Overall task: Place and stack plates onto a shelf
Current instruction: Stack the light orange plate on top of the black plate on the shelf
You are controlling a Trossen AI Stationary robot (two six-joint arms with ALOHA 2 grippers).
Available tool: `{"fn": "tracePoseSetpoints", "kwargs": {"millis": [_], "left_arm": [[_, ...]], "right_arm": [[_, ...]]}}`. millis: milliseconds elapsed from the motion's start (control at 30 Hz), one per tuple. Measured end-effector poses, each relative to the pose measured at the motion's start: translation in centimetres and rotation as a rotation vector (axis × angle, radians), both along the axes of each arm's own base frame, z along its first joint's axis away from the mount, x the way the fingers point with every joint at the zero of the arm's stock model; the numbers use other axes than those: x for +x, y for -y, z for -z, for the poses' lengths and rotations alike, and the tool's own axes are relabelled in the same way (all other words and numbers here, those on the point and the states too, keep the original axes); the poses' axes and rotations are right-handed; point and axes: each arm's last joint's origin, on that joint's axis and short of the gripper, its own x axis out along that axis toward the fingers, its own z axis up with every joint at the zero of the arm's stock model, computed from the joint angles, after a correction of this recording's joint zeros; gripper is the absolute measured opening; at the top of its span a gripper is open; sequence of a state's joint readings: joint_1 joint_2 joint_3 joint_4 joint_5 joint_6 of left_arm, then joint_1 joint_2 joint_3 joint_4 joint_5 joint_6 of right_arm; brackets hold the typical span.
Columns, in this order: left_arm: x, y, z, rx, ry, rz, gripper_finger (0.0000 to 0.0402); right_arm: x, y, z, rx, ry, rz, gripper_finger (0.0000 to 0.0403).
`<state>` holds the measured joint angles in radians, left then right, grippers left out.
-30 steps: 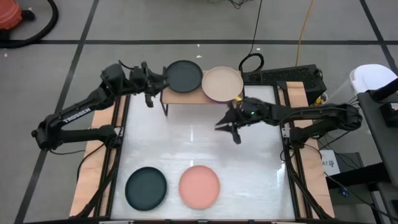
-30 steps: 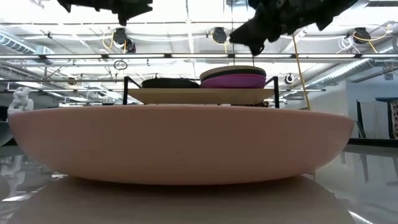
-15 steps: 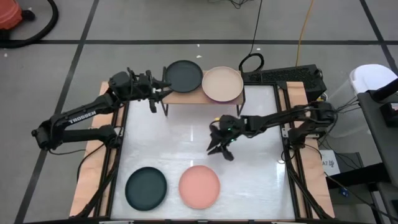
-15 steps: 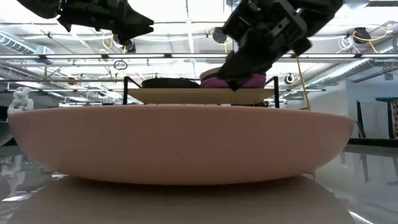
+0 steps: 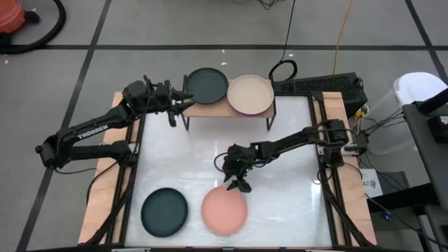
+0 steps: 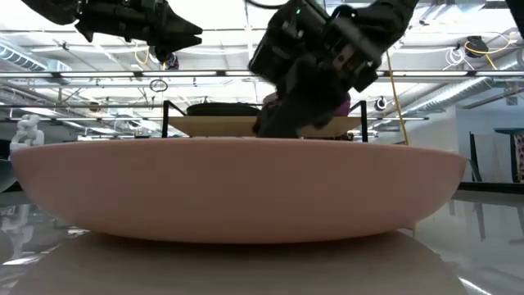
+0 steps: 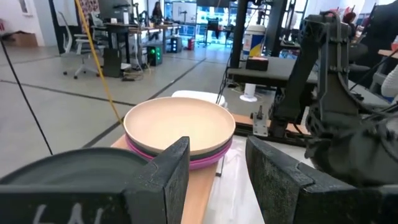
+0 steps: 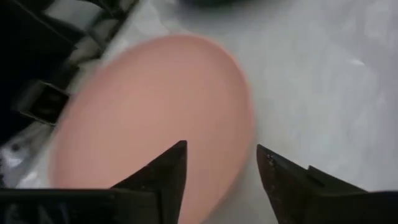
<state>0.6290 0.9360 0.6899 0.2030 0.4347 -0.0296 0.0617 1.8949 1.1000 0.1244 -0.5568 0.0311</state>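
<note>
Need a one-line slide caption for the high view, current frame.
Right end effector, open, reaches toward the salmon plate on the table; left end effector waits beside the shelf.

Plates seen: two on the counter, dark (image 5: pixel 164 212) and salmon (image 5: pixel 225 210). Shelf (image 5: pixel 210 108): one. On it: dark plate (image 5: pixel 207 85); beige (image 5: pixel 250 94) over magenta (image 7: pixel 205 159).
</note>
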Motion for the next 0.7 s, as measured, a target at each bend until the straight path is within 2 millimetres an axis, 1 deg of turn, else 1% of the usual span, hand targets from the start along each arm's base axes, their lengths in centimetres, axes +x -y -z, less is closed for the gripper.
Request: {"fn": "tracePoseSetpoints", "kwargs": {"millis": [133,267,400,500,567,633,667,700], "left_arm": [[0.2,0.3,0.0,-0.004,-0.002,0.017,0.0161],[0.4,0.7,0.1,-0.007,-0.006,0.037,0.0161],[0.6,1.0,0.2,-0.017,-0.021,0.052,0.0161],[0.7,1.1,0.3,-0.018,-0.024,0.061,0.0161],[0.7,1.1,0.3,-0.012,-0.024,0.062,0.0161],[0.7,1.1,0.3,0.003,-0.027,0.051,0.0161],[0.7,1.1,0.3,0.006,-0.028,0.048,0.0161],[0.6,1.1,0.3,0.008,-0.028,0.046,0.0161]], "right_arm": [[0.3,-0.5,1.7,-0.067,-0.044,0.059,0.0182],[0.3,-0.7,2.4,-0.092,-0.065,0.085,0.0176],[0.2,-0.8,2.6,-0.089,-0.098,0.123,0.0156],[0.0,-0.8,2.6,-0.102,-0.117,0.123,0.0119],[0.0,-0.7,2.6,-0.126,-0.111,0.121,0.008],[0.0,-0.7,2.4,-0.144,-0.082,0.109,0.0032],[0.0,-0.7,2.1,-0.153,-0.065,0.099,0.0017],[0.1,-0.6,1.9,-0.16,-0.052,0.099,0.0011]]}}
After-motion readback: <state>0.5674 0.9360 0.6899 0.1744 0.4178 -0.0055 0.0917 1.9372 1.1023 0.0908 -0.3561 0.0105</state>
